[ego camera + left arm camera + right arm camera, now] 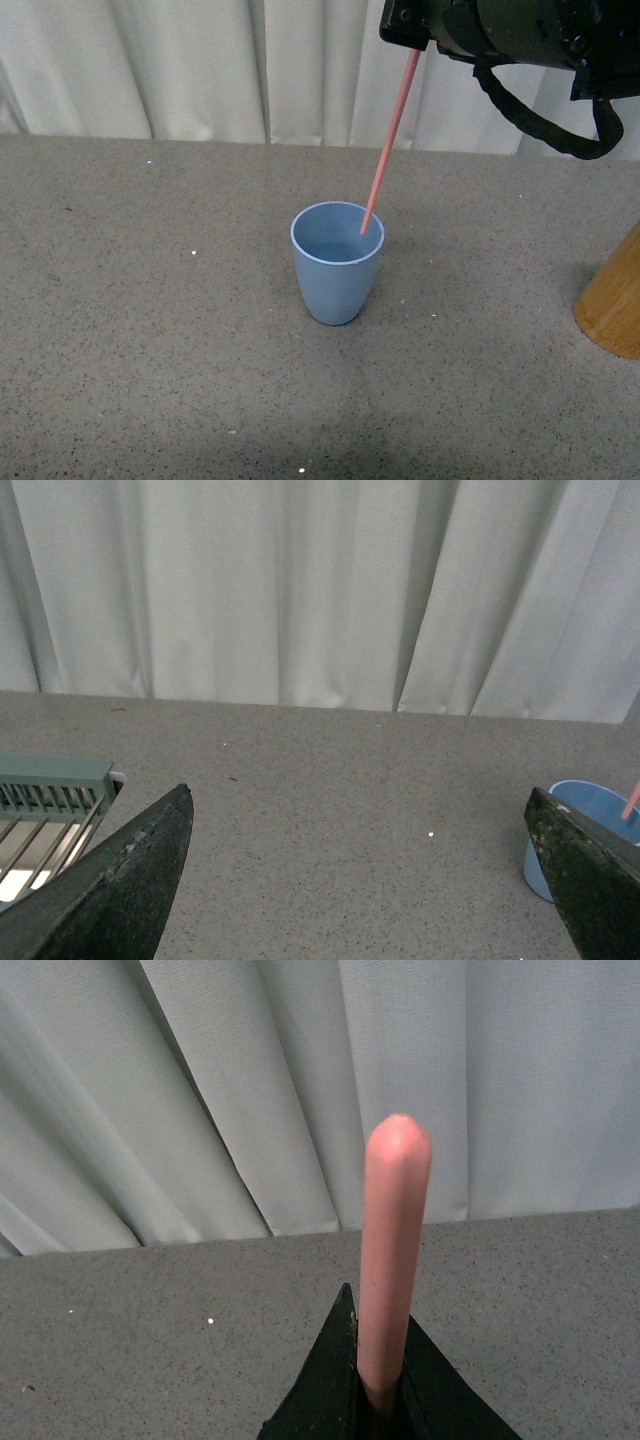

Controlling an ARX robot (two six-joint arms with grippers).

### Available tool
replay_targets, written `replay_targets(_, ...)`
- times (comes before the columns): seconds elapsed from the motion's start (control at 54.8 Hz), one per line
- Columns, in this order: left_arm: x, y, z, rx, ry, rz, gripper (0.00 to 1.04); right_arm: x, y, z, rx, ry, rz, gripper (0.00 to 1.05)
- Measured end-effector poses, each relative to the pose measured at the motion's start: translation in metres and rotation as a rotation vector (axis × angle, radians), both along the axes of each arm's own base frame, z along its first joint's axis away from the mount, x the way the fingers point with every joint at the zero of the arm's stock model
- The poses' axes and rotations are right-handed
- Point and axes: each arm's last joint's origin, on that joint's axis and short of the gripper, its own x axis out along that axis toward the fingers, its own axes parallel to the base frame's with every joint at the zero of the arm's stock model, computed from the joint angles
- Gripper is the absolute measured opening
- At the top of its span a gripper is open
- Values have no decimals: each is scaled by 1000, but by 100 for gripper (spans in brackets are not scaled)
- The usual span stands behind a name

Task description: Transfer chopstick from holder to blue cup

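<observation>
Now, right gripper (pixel 375 1400) up high, fingers (pixel 325 1385) pinching chopstick (pixel 390 140) near top end. Stick slants down, lower tip just inside blue cup (pixel 337 263) at far rim. Cup upright mid-worktop (pixel 130 330). Holder (pixel 615 305) off to right, well apart. Left gripper (pixel 360 880) idle, fingers spread, empty. Step in hand: delivery into cup. Next move, by my read: lower a touch, release so stick leans on rim without tipping cup.
</observation>
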Motion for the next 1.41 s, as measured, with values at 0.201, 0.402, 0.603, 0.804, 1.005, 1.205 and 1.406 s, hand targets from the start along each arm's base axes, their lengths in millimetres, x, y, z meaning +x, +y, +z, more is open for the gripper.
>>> replay_targets(0.201, 0, 0, 0, 0, 0, 0, 98, 6, 2, -5, -2, 9, -8, 2)
replay_targets(0.402, 0, 0, 0, 0, 0, 0, 98, 7, 2, -8, -7, 16, -13, 2)
replay_targets(0.603, 0, 0, 0, 0, 0, 0, 98, 7, 2, -12, -15, 30, -14, 2)
replay_targets(0.804, 0, 0, 0, 0, 0, 0, 98, 5, 7, -13, -19, 35, 13, 22)
replay_targets(1.005, 0, 0, 0, 0, 0, 0, 98, 3, 8, -11, -24, 26, -4, 52)
replay_targets(1.205, 0, 0, 0, 0, 0, 0, 98, -12, -14, -9, -40, 13, -76, 87)
replay_targets(1.406, 0, 0, 0, 0, 0, 0, 98, -72, -91, -8, -109, -207, -89, 73)
